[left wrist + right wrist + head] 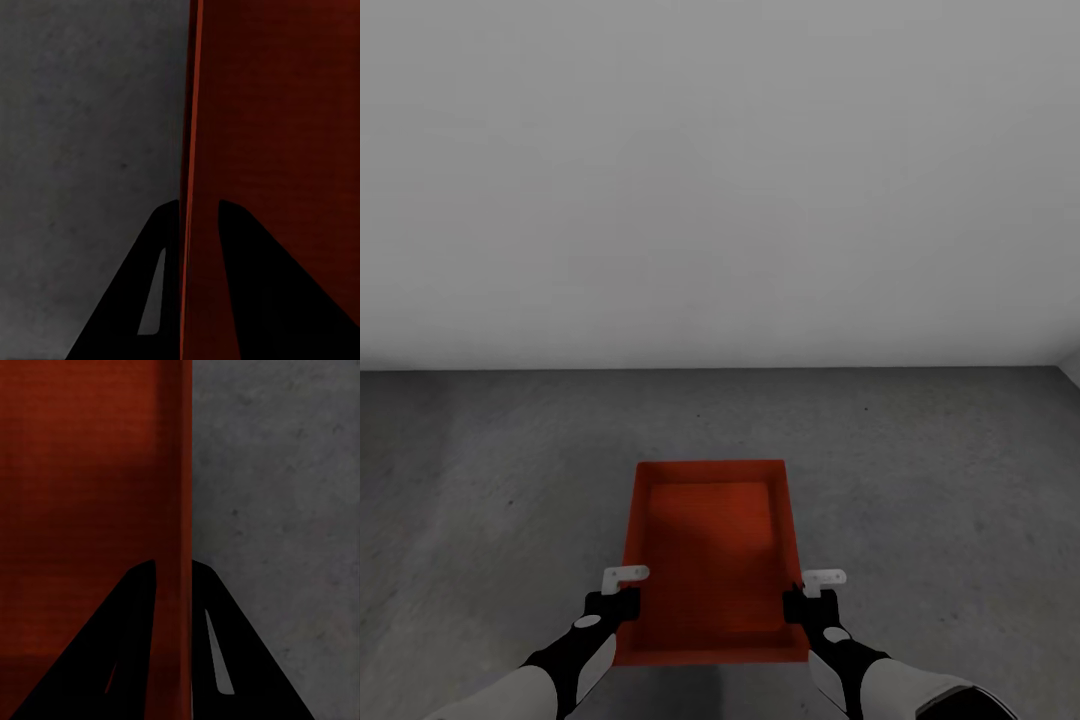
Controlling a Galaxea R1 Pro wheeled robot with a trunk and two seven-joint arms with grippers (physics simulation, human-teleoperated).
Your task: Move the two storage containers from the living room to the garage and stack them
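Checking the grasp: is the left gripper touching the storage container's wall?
Touching. In the left wrist view the left gripper straddles the storage container wall, fingers open, with a gap on the inner side.

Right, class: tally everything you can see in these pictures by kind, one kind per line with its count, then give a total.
Red-orange bins: 1, the bin, resting between the open grippers
Grippers: 2, left gripper, right gripper, each open around a bin wall
Walls: 1, white wall
Floors: 1
Total: 5
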